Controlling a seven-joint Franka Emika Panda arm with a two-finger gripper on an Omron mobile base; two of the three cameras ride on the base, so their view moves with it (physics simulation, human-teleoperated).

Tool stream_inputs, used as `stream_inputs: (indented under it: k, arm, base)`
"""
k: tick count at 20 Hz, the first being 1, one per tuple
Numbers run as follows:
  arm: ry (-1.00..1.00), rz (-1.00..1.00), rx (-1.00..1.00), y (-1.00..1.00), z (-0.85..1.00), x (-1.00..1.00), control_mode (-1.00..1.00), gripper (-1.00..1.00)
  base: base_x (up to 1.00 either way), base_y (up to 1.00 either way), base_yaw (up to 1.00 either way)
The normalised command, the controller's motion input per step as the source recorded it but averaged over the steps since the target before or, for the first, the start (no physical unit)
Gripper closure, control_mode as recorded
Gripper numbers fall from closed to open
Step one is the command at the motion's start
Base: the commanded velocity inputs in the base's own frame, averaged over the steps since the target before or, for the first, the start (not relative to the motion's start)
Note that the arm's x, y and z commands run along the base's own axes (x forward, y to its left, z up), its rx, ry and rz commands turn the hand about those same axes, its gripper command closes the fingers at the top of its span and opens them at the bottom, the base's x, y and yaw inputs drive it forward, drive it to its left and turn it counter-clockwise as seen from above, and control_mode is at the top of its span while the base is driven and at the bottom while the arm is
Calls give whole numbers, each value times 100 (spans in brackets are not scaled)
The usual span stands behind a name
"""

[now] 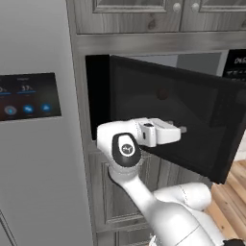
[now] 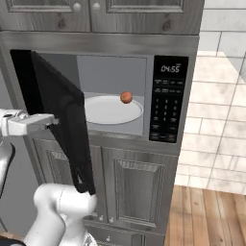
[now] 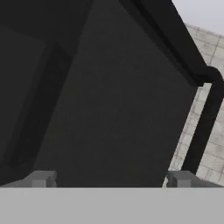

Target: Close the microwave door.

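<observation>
Gripper (image 3: 111, 179) faces the outer face of the large glossy black microwave door (image 1: 182, 110), fingertips spread wide with nothing between them. Door stands half open from the built-in black microwave (image 2: 166, 98) with grey interior.

microwave door (image 2: 62, 115) stands ajar left of the keypad (image 2: 167, 98).
</observation>
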Motion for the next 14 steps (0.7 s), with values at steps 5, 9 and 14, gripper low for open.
stream_inputs:
  k: [5, 9, 14]
  arm:
    - [0, 24, 4, -92, 16, 12, -100, -100]
    - [0, 42, 13, -65, 17, 19, -100, -100]
    - [3, 54, 16, -44, 10, 50, -100, -100]
  base:
    - [0, 0, 0]
    - [0, 0, 0]
    - [0, 0, 0]
